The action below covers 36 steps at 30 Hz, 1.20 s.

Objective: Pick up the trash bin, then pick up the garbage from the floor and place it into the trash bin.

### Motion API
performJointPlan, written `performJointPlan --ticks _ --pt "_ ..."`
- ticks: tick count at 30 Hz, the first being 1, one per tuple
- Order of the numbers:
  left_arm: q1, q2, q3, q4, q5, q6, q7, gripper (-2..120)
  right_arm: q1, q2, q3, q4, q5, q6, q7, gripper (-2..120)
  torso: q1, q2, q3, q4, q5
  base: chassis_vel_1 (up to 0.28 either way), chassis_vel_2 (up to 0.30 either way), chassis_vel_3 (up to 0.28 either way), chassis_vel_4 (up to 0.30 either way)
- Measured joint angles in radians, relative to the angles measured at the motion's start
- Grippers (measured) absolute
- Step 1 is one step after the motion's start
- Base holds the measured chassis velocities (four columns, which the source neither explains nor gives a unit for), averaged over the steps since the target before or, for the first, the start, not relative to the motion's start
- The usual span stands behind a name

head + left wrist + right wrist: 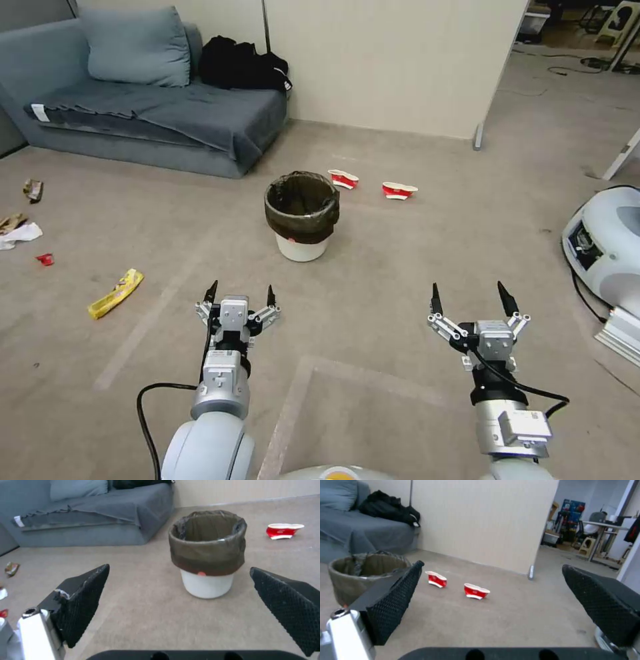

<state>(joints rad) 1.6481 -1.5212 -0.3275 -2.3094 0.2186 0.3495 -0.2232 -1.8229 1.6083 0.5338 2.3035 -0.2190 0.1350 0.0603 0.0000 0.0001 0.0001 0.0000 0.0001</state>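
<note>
The first step looks in hand: the trash bin (301,215) stands upright on the floor ahead of the left gripper (241,295) and right gripper (474,297), both spread wide and empty, so a forward reach to the bin's rim seems needed.

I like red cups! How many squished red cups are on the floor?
2. One cup lies just behind the bin, to its right; the other cup lies farther right, apart from it. The bin could hide more.

Staged lab living room: sofa (153,113), partition wall (393,60), another robot (603,243)
</note>
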Motion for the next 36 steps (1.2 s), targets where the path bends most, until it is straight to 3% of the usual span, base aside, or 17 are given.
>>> performJointPlan --ticks 27,36 --pt "0.000 -0.001 0.002 0.000 0.006 -0.005 -0.003 100 0.002 0.000 0.008 -0.005 -0.002 0.015 -0.013 100 0.000 0.000 0.000 0.0000 -0.0003 -0.224 0.219 0.223 -0.220" --pt "-0.001 -0.002 0.003 0.003 0.006 -0.006 -0.005 100 0.008 0.000 0.012 -0.021 -0.021 0.067 -0.035 100 0.000 0.000 0.000 0.0000 0.0000 -0.067 0.075 0.055 -0.060"
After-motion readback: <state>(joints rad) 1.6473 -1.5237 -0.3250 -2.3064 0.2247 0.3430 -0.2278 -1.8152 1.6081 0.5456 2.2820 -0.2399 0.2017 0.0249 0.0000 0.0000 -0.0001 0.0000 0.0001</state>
